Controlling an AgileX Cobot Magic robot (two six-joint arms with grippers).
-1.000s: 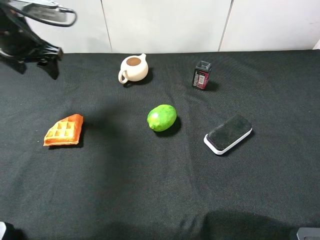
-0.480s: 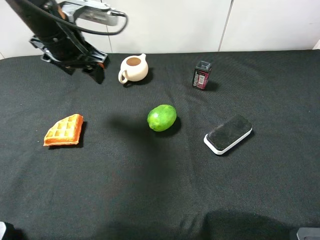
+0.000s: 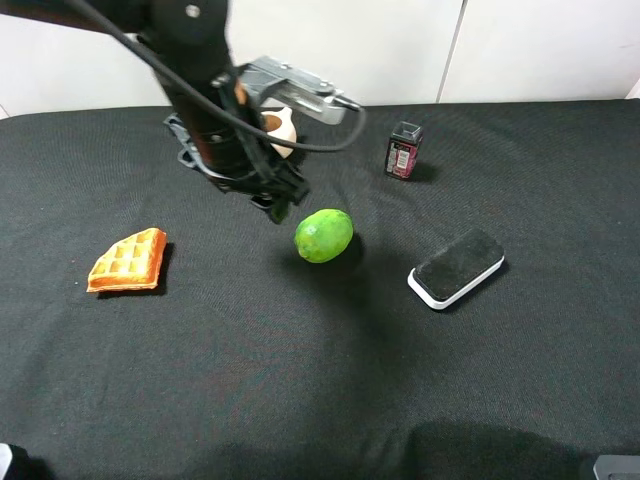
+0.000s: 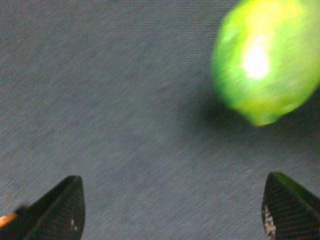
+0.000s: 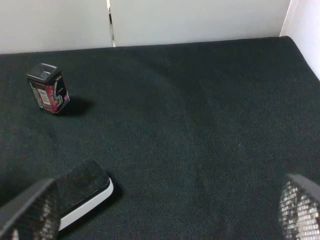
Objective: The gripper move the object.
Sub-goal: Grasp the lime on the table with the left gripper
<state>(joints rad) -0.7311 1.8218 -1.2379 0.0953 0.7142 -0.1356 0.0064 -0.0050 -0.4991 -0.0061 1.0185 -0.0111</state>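
The left gripper is carried in from the back left corner of the table towards the middle, and is now held just beside the lime, on its left. The cream teapot is now mostly covered by it in the high view.

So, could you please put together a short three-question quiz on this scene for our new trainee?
1. True or false: the left hand is shut on the lime.
2. Fill in: in the high view, the left arm partly hides the cream ____.
3. Which wrist view shows the black-topped eraser?
Key: 1 false, it is open, short of the lime; 2 teapot; 3 right.
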